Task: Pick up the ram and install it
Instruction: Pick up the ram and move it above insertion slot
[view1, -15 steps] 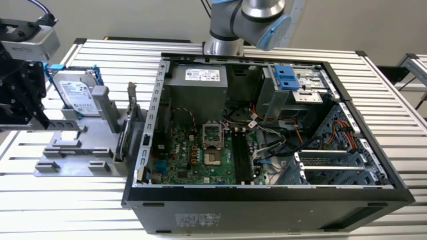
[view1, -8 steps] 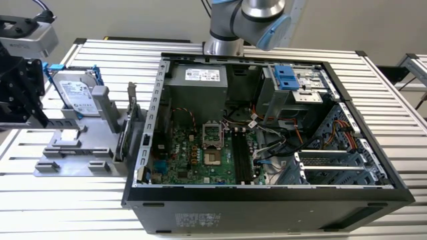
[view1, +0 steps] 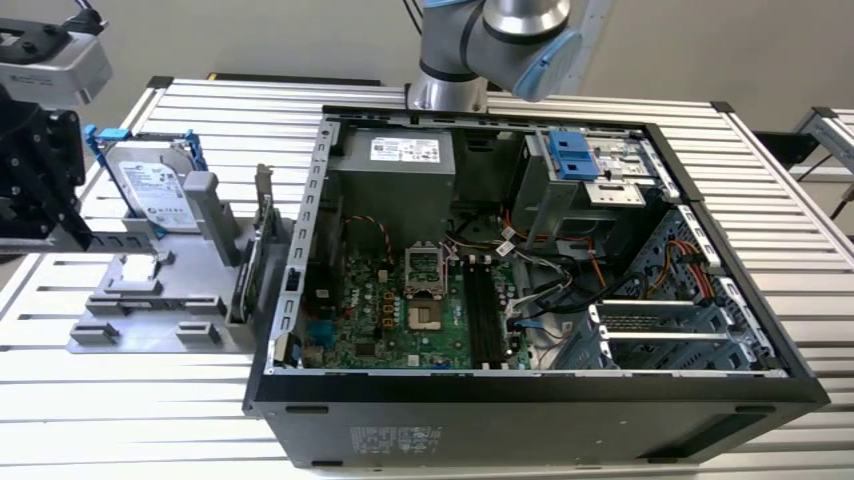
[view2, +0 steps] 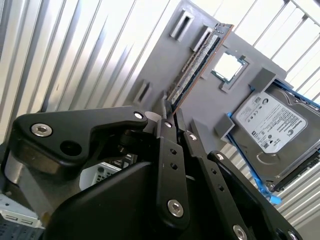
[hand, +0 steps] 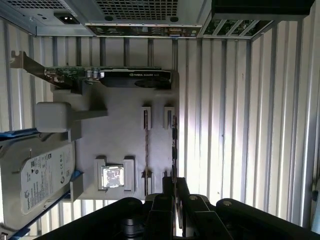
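Ram pinch at the parts holder
Gripper (view2: 176, 120) fingers look pressed together on the near end of the ram (view2: 197, 61). It is held clear above the gray holder (view2: 152, 57) beside the computer case (view1: 534, 400).

Place: I'm looking at a robotics lab bench that is serving for computer assembly.
Surface: everything is sitting on a ribbed aluminium table (view1: 134, 400).
Machine: a robot arm (view1: 451, 55) is standing just beside an open computer case (view1: 534, 388).
Fixture: a grey holder (view1: 147, 300) is carrying a hard drive (view1: 150, 185) and an expansion card (hand: 135, 79).
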